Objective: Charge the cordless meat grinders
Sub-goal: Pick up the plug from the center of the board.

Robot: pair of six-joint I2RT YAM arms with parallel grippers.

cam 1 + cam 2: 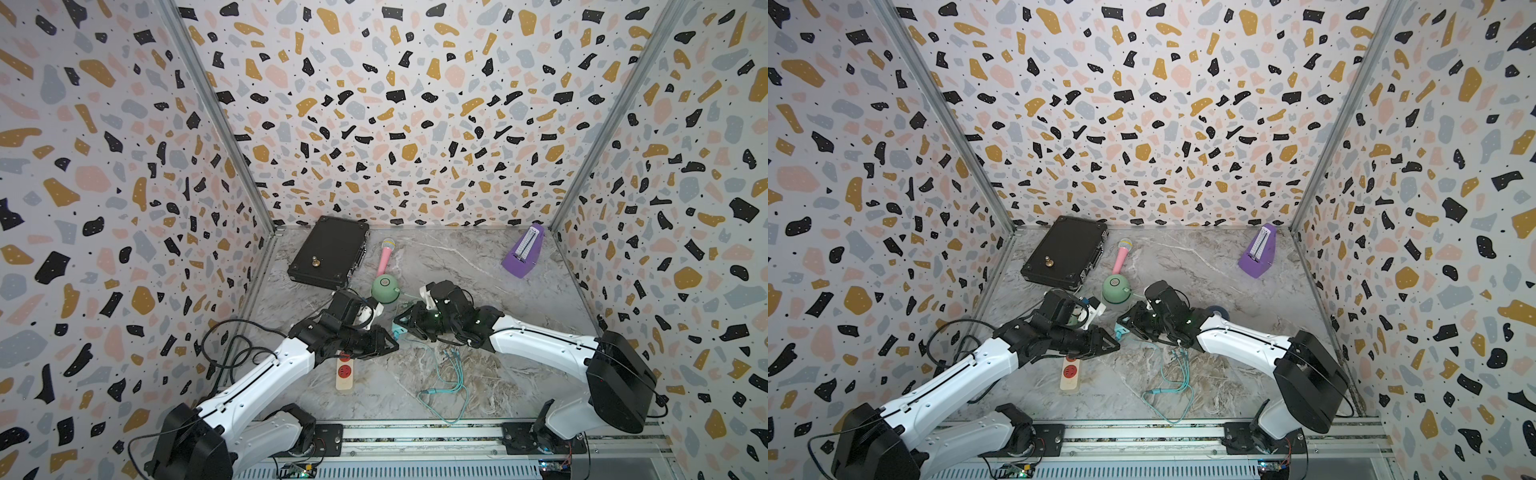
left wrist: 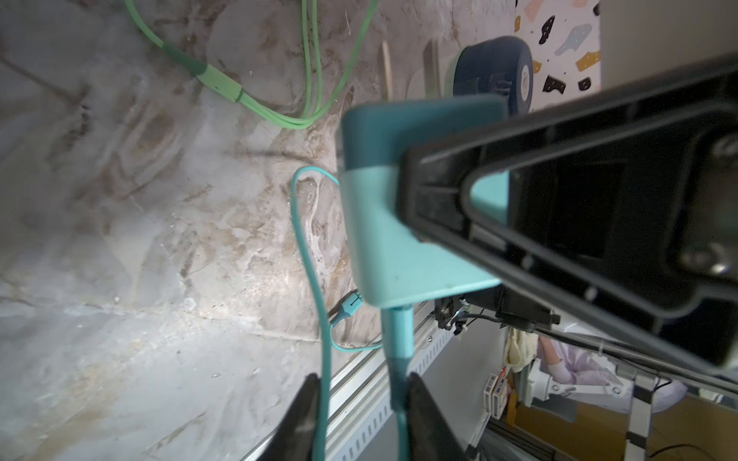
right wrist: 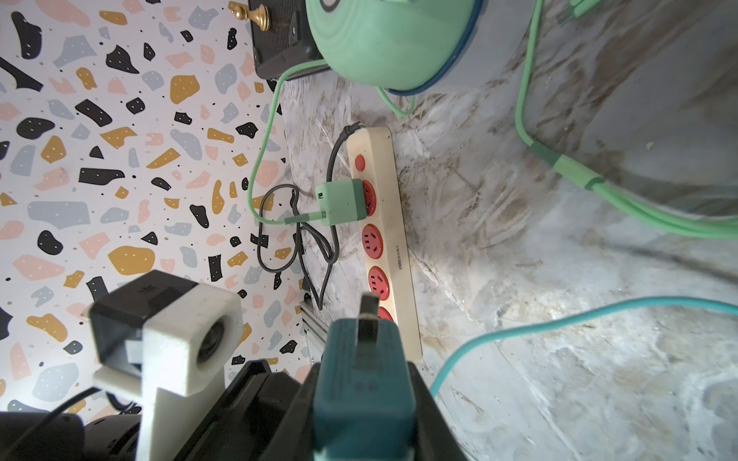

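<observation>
Tool on right arm (image 3: 361,375) clenched on two-tone teal plastic plug adapter (image 1: 398,331) below frame centre, left tool (image 2: 363,383) straddling teal cable (image 2: 399,339), grip unclear, mint green dome-shaped grinder (image 1: 385,288) on marble worktop (image 1: 457,266)

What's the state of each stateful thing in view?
mint grinder: upright, green cable runs to it
navy grinder: on table, no cable visibly attached
green adapter: plugged into power strip
power strip: other red sockets free
teal adapter: unplugged, prongs exposed
right gripper: shut on teal adapter
left gripper: fingers straddle teal cable plug, grip unclear
black case: closed
</observation>
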